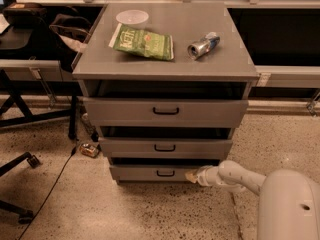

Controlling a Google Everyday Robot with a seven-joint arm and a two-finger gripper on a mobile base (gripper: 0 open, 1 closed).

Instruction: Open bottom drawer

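The gripper was seen low, at the right end of the bottom drawer, up against its front panel and just right of the small black handle; it stood shut, but whether anything was gripped could not be told. The white arm was stretched in from the robot's body at the lower right. Bare speckled floor was left free in front of the drawer. Above it were stacked the middle drawer and the top drawer, a dark gap showing over each front. On the cabinet top were laid a green chip bag, a can on its side and a white bowl. To the left, a small object, a black cable and a chair base were found on the floor.
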